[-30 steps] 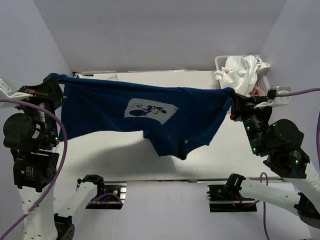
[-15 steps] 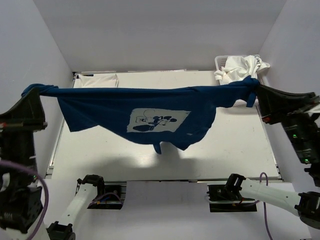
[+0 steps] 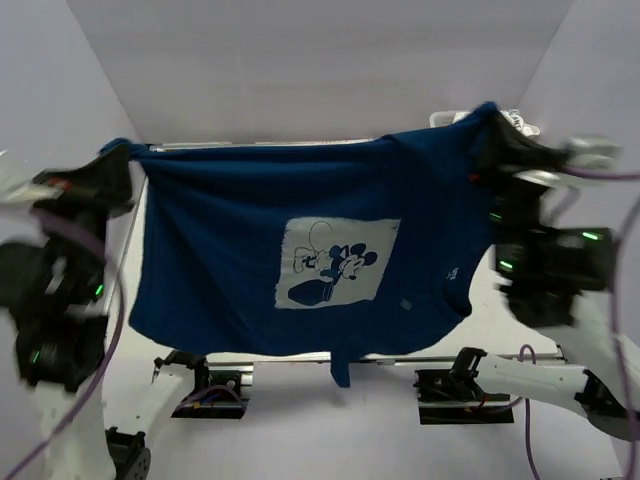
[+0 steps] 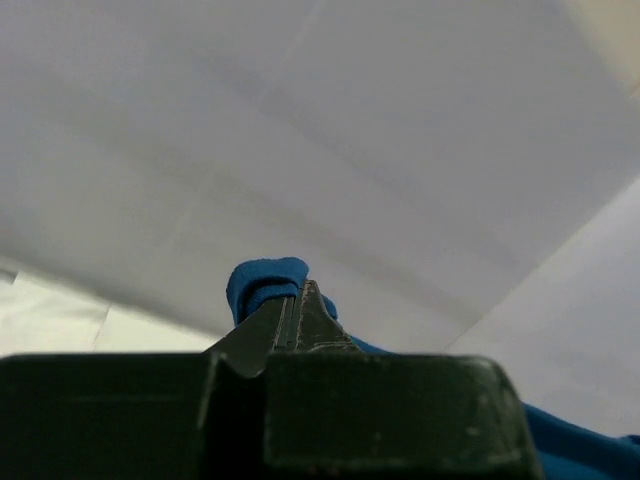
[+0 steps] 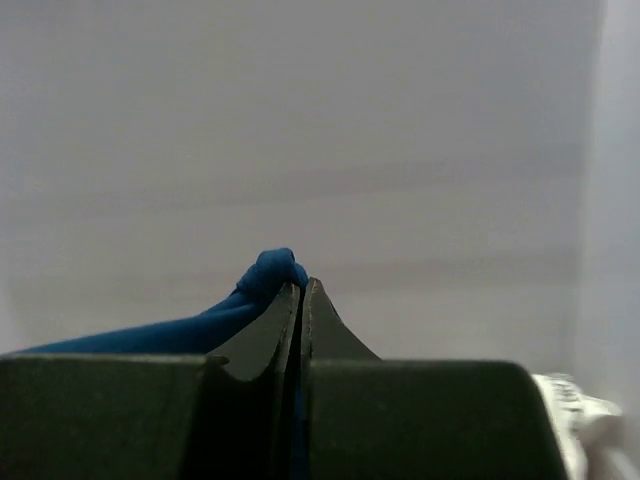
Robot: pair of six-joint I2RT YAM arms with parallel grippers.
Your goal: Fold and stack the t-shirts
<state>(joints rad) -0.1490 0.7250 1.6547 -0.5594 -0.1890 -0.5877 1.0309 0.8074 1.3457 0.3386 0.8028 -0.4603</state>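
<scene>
My left gripper [image 4: 300,298] and right gripper [image 5: 302,290], clenched on the soft navy blue cartoon-print t-shirt [image 3: 300,250], now hold it higher, spread wide for laying flat.

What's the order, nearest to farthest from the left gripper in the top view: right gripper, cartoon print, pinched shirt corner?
1. Pinched shirt corner, in the left gripper's fingers.
2. Cartoon print, mid-shirt, to its right.
3. Right gripper, far right side.

left hand [image 4: 300,300]; right hand [image 5: 302,292]; high, clamped
</scene>
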